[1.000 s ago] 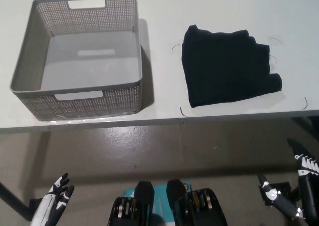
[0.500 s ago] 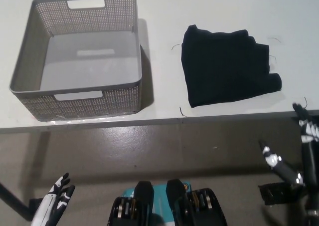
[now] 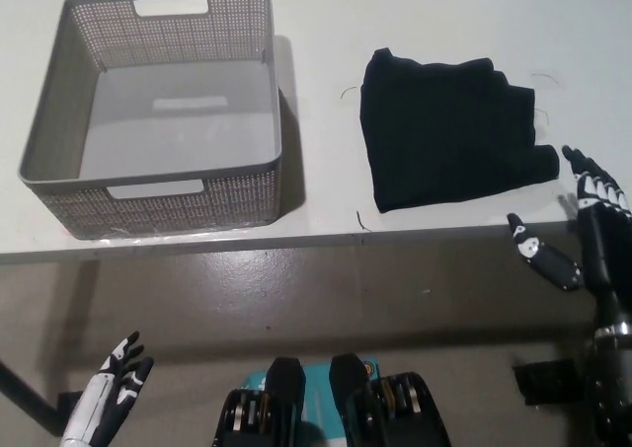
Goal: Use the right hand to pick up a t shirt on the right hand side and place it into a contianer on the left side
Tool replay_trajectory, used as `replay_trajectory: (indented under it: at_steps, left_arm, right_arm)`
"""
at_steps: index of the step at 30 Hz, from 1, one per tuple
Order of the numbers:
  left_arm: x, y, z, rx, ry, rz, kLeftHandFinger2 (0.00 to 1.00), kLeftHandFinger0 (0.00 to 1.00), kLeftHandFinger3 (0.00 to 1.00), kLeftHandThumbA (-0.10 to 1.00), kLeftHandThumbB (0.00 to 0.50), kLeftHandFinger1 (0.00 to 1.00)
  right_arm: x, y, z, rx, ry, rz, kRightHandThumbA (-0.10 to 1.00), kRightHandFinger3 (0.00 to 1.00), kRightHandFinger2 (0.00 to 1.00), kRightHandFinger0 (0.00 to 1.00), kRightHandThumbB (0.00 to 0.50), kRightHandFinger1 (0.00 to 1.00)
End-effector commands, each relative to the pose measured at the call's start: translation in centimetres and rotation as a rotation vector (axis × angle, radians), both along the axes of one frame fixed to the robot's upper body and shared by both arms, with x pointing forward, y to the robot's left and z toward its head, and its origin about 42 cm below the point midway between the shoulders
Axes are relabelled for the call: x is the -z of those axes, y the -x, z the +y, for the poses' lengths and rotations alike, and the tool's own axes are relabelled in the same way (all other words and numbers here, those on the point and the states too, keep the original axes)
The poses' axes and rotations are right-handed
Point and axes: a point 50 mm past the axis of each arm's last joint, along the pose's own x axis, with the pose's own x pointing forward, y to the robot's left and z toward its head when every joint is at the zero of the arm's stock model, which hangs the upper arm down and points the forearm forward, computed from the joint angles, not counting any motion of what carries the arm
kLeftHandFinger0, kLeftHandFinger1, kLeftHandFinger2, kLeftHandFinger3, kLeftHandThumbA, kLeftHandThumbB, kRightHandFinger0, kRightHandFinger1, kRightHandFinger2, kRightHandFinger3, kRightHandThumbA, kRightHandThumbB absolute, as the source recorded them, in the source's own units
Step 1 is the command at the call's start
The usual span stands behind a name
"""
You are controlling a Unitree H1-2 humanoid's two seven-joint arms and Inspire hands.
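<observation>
A folded black t-shirt [image 3: 452,131] lies on the white table, right of centre. Left of it stands an empty grey perforated container [image 3: 153,186] with handle slots. My black right hand [image 3: 581,228] is open at the table's front right edge, its fingers spread, just right of and below the shirt's lower right corner and not touching it. My white left hand [image 3: 111,393] rests low at the bottom left, below the table, fingers apart.
The table's front edge [image 3: 296,240] runs across the picture, with grey floor below it. A few loose dark threads lie around the shirt. Bare tabletop separates container and shirt.
My right hand has risen from below the table up to the table's front right edge, close to the shirt's corner. The left hand has hardly moved.
</observation>
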Motion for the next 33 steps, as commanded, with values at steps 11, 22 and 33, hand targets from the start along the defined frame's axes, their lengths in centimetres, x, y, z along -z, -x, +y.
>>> replay_trajectory:
  at_steps: [11, 22, 33]
  left_arm:
    - [-1.3, -1.1, 0.3, 0.039, -0.024, -0.040, 0.96, 0.88, 1.00, 0.97, 0.434, 0.89]
    - [-1.7, -1.6, 0.2, 0.053, -0.036, -0.042, 0.95, 0.87, 1.00, 0.98, 0.435, 0.88]
    - [-1.3, -1.1, 0.2, 0.058, -0.027, -0.017, 0.95, 0.89, 1.00, 0.97, 0.421, 0.89]
  right_arm:
    - [-0.5, -3.6, 1.9, -0.044, 0.208, 0.012, 0.77, 1.00, 1.00, 1.00, 0.500, 1.00]
    - [-1.1, -4.8, 3.4, -0.074, 0.237, 0.032, 0.82, 1.00, 1.00, 1.00, 0.500, 1.00]
    - [-1.0, -4.3, 4.4, -0.126, 0.240, 0.046, 0.83, 1.00, 1.00, 1.00, 0.500, 1.00]
